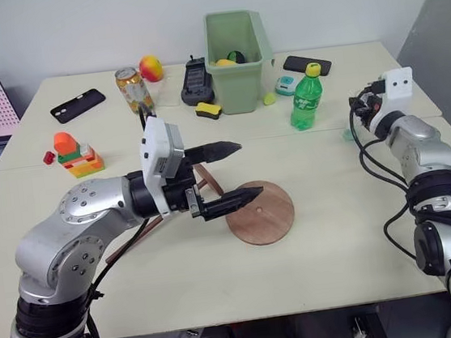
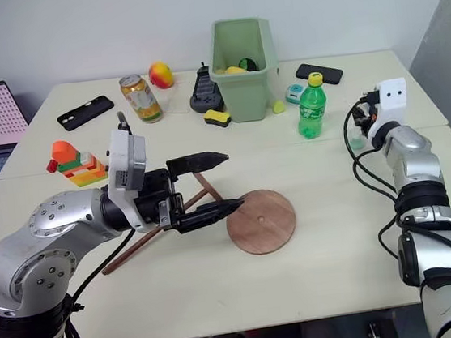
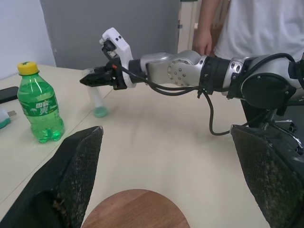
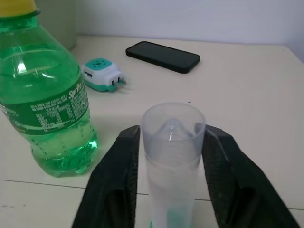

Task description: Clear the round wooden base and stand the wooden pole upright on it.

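We are holding our left gripper wide open and empty above the flat round reddish-brown wooden base, while our right gripper, beside the green plastic bottle, is flanking a clear plastic tube, grip uncertain.

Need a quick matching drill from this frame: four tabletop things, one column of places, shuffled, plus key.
1. round reddish-brown wooden base
2. clear plastic tube
3. green plastic bottle with yellow cap
4. long dark-brown wooden pole

A. between the right gripper's fingers
B. lying flat under the left arm
C. bare, beside the left gripper
D. standing right of the green bin

Pairs: 1-C, 2-A, 3-D, 4-B
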Controlling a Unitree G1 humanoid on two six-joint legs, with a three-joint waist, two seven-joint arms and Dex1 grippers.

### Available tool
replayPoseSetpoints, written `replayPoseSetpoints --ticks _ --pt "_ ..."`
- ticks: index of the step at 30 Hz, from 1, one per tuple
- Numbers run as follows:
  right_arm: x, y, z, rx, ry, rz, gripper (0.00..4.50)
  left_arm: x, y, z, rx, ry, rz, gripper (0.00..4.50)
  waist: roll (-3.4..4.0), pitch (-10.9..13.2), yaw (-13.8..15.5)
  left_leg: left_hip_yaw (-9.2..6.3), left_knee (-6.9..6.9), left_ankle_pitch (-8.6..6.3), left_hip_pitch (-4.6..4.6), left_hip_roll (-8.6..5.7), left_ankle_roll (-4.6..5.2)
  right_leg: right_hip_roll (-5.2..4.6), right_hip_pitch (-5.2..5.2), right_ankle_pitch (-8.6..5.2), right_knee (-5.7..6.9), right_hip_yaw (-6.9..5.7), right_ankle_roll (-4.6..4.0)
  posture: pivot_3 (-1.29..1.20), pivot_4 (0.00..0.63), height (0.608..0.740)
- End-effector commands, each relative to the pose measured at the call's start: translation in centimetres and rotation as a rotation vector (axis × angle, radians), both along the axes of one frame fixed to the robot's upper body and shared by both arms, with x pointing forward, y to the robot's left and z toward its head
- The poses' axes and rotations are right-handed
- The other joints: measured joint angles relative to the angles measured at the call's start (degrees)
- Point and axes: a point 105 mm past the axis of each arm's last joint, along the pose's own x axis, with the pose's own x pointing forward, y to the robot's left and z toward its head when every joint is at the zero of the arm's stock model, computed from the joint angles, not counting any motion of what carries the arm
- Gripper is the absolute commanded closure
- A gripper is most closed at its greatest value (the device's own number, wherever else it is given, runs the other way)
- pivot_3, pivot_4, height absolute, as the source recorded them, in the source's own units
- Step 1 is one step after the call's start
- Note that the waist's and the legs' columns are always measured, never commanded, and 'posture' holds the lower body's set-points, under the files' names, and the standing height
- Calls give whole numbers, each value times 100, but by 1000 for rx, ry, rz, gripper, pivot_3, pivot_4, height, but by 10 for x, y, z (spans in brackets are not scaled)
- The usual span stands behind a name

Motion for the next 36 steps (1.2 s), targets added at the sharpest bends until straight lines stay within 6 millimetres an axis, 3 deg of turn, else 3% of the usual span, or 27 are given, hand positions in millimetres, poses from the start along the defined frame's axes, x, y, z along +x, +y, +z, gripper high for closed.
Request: replayPoseSetpoints --ticks 1,7,10,14,16,18,21,25,26,31,33,36 --pt "-4 -6 16 7 -59 -7 1569 -3 2 8 -7 -41 -1 0 0 0 0 -1 0 0 0 0 0 0 0 0 0 -1 0 0 150 740" --pt "-16 -8 40 -61 -150 -8 137 -2 5 8 3 -32 5 0 0 0 4 -2 -1 1 -3 2 -2 -5 -4 0 1 1 0 0 150 740" --pt "-29 -2 60 -80 -220 3 57 -3 10 5 34 -10 1 0 1 0 8 -4 -1 1 -6 2 -2 -5 -7 0 2 0 0 0 150 740" --pt "-51 14 108 -118 -380 48 57 12 38 5 120 27 65 0 2 1 3 -7 -3 0 -8 4 0 -5 -21 0 8 2 0 0 150 740" --pt "-63 34 125 -72 -429 155 57 25 58 3 184 67 115 0 4 2 2 -5 -5 -1 -11 2 2 0 -34 0 17 -1 0 0 150 740" --pt "-76 63 129 -32 -416 329 57 41 81 -4 299 113 188 0 4 2 1 -7 -4 -2 -15 -3 4 12 -42 0 23 -6 0 0 150 740" --pt "-101 107 111 -50 -331 603 57 64 98 -12 372 215 253 0 6 1 10 -10 -8 -5 -15 -2 8 31 -41 0 18 -10 0 0 150 740" --pt "-137 147 60 -113 -147 898 57 83 104 -34 538 250 219 0 6 1 135 -6 -1 -5 -30 -17 10 38 -38 0 10 -34 0 0 150 740" --pt "-148 152 40 -145 -77 963 57 85 103 -40 578 289 195 0 6 2 141 -6 0 -5 -36 -17 10 38 -43 0 9 -35 -1 0 150 740" --pt "-181 156 -18 -198 141 1083 57 100 95 -58 692 380 148 0 7 4 174 -44 49 -4 -100 -18 8 35 -62 0 5 -81 -1 0 150 740" --pt "-193 158 -31 -169 200 1097 57 105 89 -64 742 388 115 0 7 4 176 -59 73 -9 -110 -19 17 34 -61 0 15 -97 -2 0 150 740" --pt "-200 164 -36 -94 217 1073 57 110 79 -69 778 382 66 0 7 4 165 -78 80 -10 -108 -23 18 34 -51 1 20 -112 -3 0 150 740"
